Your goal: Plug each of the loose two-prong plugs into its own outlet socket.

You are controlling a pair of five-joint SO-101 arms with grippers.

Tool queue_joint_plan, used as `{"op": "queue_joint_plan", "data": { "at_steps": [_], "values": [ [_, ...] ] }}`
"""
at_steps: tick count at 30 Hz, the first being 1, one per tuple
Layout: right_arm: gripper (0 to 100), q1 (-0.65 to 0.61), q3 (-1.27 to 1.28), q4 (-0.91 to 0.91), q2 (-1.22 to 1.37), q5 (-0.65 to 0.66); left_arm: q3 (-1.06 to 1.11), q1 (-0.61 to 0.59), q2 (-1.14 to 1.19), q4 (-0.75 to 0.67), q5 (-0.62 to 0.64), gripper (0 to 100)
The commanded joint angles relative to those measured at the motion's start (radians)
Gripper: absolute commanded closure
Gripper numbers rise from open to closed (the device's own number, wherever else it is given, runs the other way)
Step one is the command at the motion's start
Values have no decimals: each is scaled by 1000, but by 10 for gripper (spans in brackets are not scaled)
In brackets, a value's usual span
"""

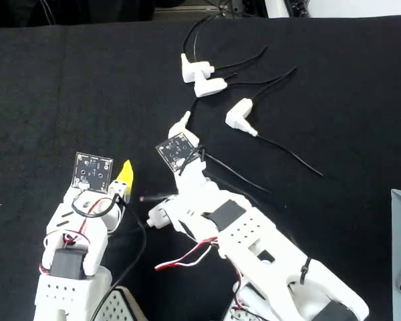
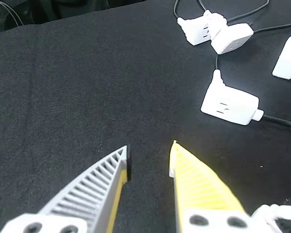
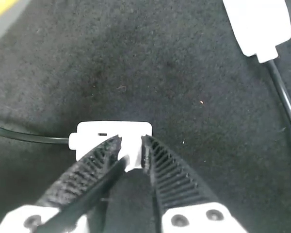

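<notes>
My R claw (image 3: pixel 131 141) is almost shut, pinching the plug (image 3: pixel 111 130) at its tips. My L claw (image 2: pixel 149 148) is half open w/ nothing inside, over the surface (image 2: pixel 63 73).

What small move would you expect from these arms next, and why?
Probably a short push by the right gripper. It looks shut on the white corded piece, which lies flat on the black cloth. Pushing it would seat it in the socket it is already at. The left gripper hangs open over bare cloth, holding nothing.
</notes>
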Motion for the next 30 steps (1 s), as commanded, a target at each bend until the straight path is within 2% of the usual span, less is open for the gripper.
{"op": "queue_joint_plan", "data": {
  "at_steps": [1, 11, 20, 25, 30],
  "values": [
    [987, 17, 13, -69, -21, 15, -7, 1, -8, -23, -12, 852],
    [987, 17, 48, -110, -5, 44, -7, 1, -8, -23, -12, 852],
    [987, 17, -74, -112, 268, 38, -7, 1, -8, -23, -12, 852],
    [988, 25, -99, -112, 312, 38, -7, 1, -8, -23, -14, 852],
    [988, 118, -188, -115, 317, 44, -7, -13, -8, -23, -14, 852]
  ]
}}
